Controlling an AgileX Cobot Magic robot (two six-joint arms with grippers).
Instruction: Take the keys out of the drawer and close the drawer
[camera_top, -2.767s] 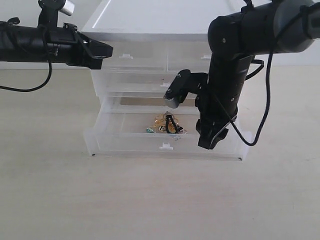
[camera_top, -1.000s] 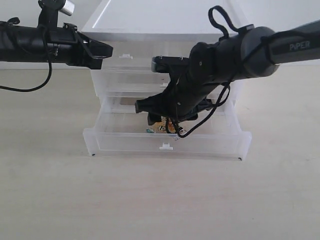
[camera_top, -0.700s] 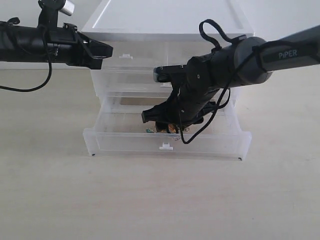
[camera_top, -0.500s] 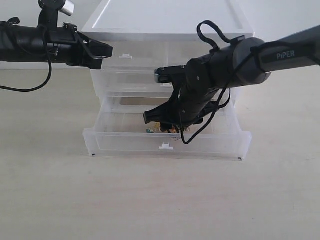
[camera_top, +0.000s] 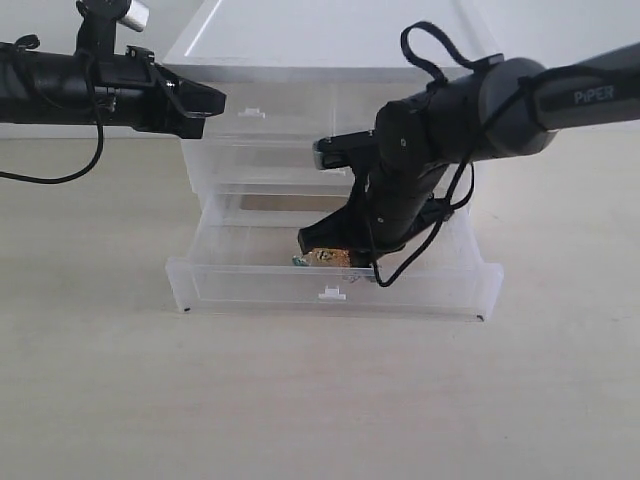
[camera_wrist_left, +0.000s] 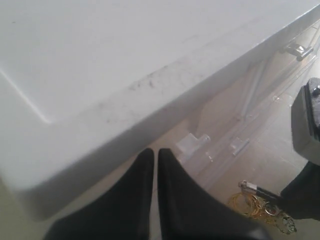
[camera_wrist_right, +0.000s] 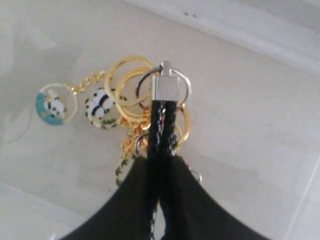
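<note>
Jaws of the right gripper are pressed onto the black braided strap of the keys, pinching it just below the silver clasp. Gold rings and two panda charms fan out past the clasp over the drawer floor; can't tell if they're lifted off it. Jaws of the left gripper sit together, only a thin slit between, nothing held.

Writing: white "PiPER" lettering on the right arm. No other text legible.

Vs 0.5 s ago: right arm's wrist has come up a bit and shifted right, and the lettering sits higher and further right in the exterior view. More gold of the keys shows under the right gripper. The keys are still inside the drawer, behind its front wall, approx. mid-width. Drawer still pulled out of the cabinet. Left arm unchanged.

Pose: right arm comes in from the right, elbow bent, wrist angled down-left into the drawer. Left arm is horizontal, and the left gripper hovers by the cabinet's top left corner.
</note>
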